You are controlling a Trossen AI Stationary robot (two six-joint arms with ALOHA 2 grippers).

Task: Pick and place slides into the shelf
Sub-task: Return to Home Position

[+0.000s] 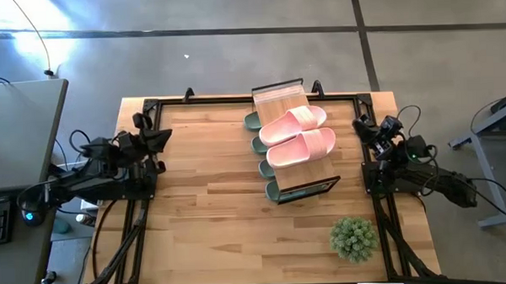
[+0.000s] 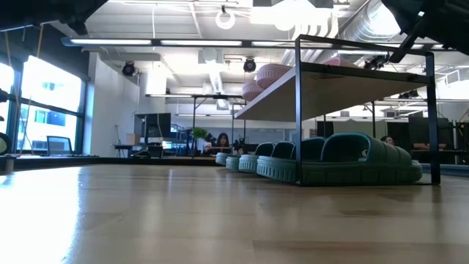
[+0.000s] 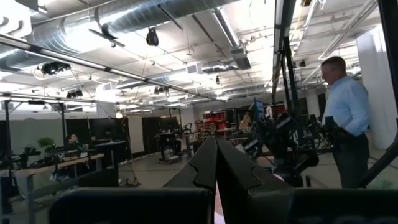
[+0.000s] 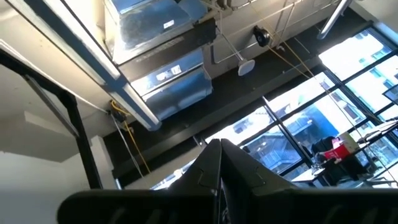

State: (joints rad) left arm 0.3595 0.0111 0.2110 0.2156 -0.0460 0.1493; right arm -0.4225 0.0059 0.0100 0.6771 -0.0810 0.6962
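Atop the shelf [image 1: 278, 99], in the middle of the surface [image 1: 212, 185]: pale pink slides [image 1: 297, 134], side by side. Beneath its top panel, in a row: four green slides [image 1: 262, 154], ends poking out toward the left arm. At the surface's left edge: left gripper [image 1: 162, 138], fingers pressed together, holding nothing. At the right edge: right gripper [image 1: 360, 126], likewise closed and empty. Near the right arm: potted plant [image 1: 353, 237].

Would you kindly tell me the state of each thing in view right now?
Shelf: upright, loaded.
Pink slides: side by side on its top.
Green slides: four in a row underneath it.
Potted plant: upright.
Left gripper: shut, empty, parked at the left side.
Right gripper: shut, empty, parked at the right side.
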